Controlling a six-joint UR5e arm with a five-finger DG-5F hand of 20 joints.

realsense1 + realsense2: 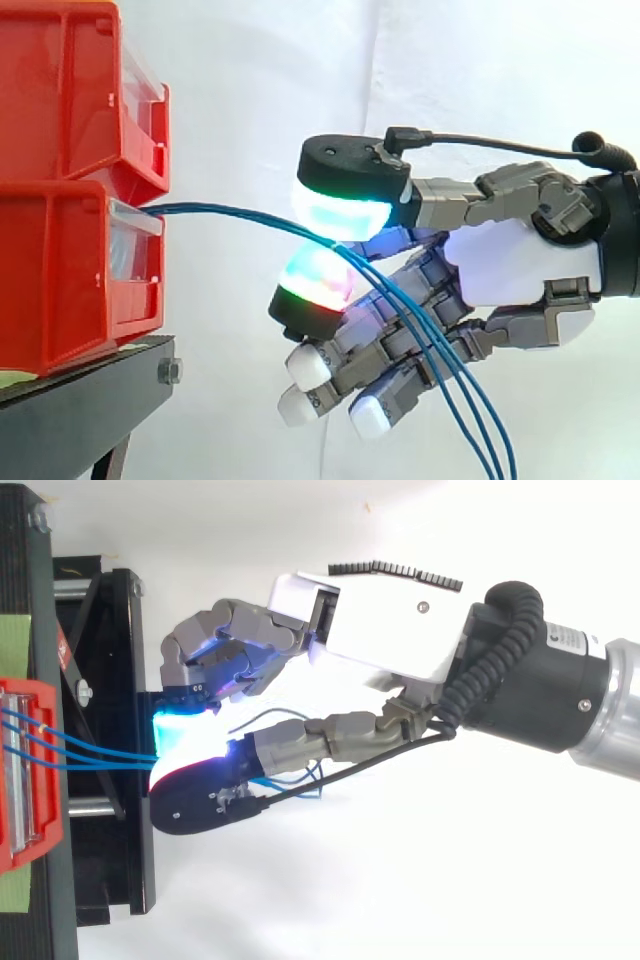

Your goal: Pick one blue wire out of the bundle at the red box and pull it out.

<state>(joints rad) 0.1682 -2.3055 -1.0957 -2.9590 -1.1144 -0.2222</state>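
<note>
Three thin blue wires point(220, 213) leave the front of the lower red bin point(60, 280) as a bundle and run right to my hand point(520, 260). The thumb's cyan-glowing pad point(340, 212) sits above them and a green-and-red glowing fingertip point(315, 280) below, pinching the bundle where it bends. I cannot tell how many strands are in the pinch. Past the pinch the wires hang down across the other curled fingers to the lower right. From above, the separate wires point(100, 745) converge from the bin point(25, 780) into the glowing pads of the hand point(390, 620).
A second red bin point(60, 90) is stacked on the lower one, both on a black stand point(90, 390). The stand's frame point(125, 860) lies to the left of the fingertips. A white curtain is behind, with open space to the right of the bins.
</note>
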